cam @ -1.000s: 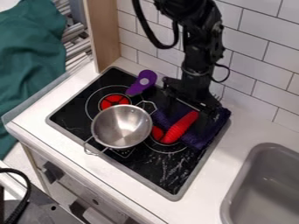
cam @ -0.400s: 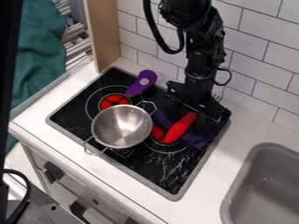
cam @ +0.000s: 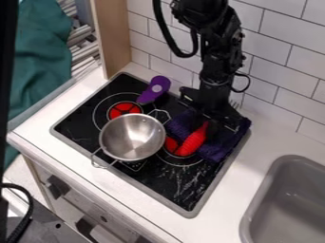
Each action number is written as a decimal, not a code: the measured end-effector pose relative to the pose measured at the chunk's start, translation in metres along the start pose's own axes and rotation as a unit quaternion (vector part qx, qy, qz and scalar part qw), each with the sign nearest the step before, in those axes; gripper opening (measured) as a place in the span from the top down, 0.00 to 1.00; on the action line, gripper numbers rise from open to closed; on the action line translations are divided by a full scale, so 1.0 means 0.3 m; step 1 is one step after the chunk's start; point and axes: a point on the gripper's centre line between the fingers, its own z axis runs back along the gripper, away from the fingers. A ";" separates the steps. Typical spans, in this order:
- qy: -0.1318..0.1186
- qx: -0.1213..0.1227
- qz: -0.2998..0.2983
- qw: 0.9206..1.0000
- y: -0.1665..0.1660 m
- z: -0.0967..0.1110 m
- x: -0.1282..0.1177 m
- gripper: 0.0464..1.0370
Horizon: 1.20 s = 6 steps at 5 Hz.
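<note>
Closing over the purple cloth (cam: 215, 151), the tool (cam: 223, 126) overlaps a red object (cam: 193, 142).

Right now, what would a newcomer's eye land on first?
Probably the shiny metal pot, near the middle of the black stovetop. Then the bright red object to its right, against the dark purple cloth by the black gripper. Behind the pot lies a purple utensil.

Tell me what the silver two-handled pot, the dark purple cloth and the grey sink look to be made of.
Silver two-handled pot: metal, likely stainless steel; smooth satin sheen, soft highlights inside, thin wire-like handles.
Dark purple cloth: fabric, matte, rumpled, with nubby texture; fibre type unclear.
Grey sink: probably moulded plastic; even colour, rounded corners, dull finish, though painted metal is possible.
</note>
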 end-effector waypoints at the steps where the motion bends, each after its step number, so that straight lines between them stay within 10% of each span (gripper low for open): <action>1: -0.011 0.004 -0.006 1.000 0.003 0.030 -0.006 0.71; 2: -0.077 0.028 -0.004 0.997 0.029 0.195 -0.018 0.71; 3: -0.093 0.048 0.055 0.993 0.118 0.304 -0.089 0.71; 6: -0.014 0.007 0.224 0.975 0.498 0.108 -0.286 0.71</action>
